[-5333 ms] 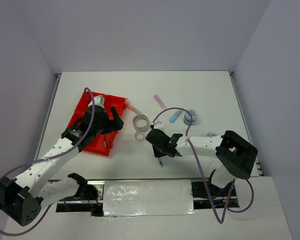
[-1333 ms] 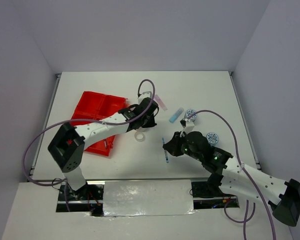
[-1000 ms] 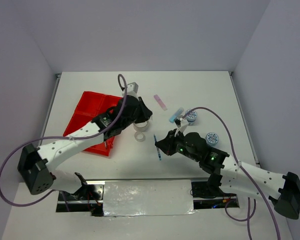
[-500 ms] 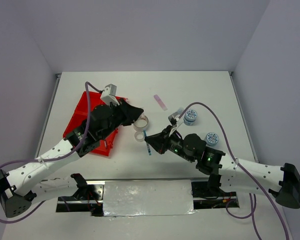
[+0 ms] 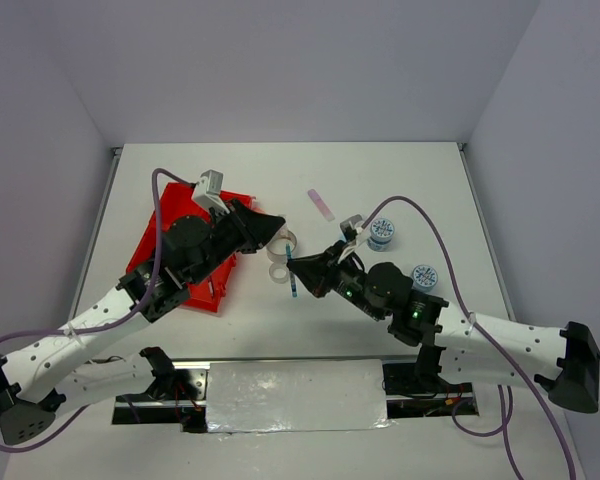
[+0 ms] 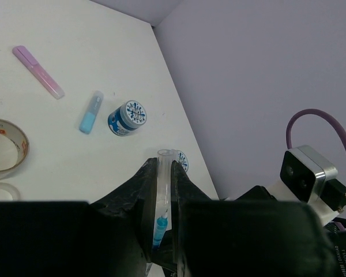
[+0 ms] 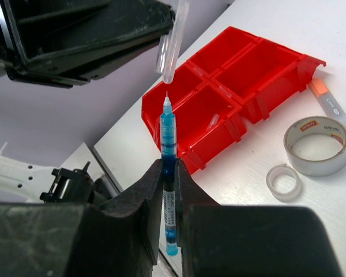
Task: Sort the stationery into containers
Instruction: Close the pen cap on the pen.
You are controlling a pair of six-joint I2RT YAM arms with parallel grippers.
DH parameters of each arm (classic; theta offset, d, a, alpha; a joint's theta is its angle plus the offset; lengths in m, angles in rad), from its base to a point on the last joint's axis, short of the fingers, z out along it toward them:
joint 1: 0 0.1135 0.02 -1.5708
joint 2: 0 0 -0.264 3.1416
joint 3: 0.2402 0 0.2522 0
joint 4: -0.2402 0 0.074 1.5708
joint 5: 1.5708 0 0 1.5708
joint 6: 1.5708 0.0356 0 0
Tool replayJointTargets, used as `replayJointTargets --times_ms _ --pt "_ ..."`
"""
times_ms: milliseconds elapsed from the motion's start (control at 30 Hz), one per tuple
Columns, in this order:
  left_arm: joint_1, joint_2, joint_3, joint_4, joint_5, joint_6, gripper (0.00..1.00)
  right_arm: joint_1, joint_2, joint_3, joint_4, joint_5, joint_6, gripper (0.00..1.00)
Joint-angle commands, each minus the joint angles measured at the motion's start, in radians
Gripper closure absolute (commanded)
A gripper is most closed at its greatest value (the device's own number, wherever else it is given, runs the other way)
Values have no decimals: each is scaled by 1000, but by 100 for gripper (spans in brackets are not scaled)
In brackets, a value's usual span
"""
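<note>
A blue pen point(image 7: 168, 144) is held upright, tip up, above the middle of the surface. It is clamped between the closed fingers of the right gripper point(image 7: 168, 170). Directly over the tip, just short of touching, a clear cap point(image 7: 172, 43) is pinched in the closed left gripper point(image 6: 163, 173). On the surface beneath, a small ring point(image 5: 278, 272) and a larger grey tape ring point(image 5: 283, 245) are laid side by side. A red tray point(image 7: 259, 57) is set toward the left edge. Two blue-white lidded jars point(image 5: 382, 232) point(image 5: 424, 277) are placed apart toward the right edge. Farther back, a light-blue stick point(image 6: 90, 112) and a pink stick point(image 5: 321, 204) are laid.
</note>
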Motion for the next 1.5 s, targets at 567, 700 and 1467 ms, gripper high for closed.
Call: replayJointTargets --times_ms 567,700,1467 --pt "-5 -33 -13 73 29 8 100 10 51 97 7 60 5 100" --pt "-5 -33 -15 74 32 10 100 8 49 107 0 57 8 100" --pt "-5 7 -6 82 44 46 100 8 16 126 -49 98 65 100"
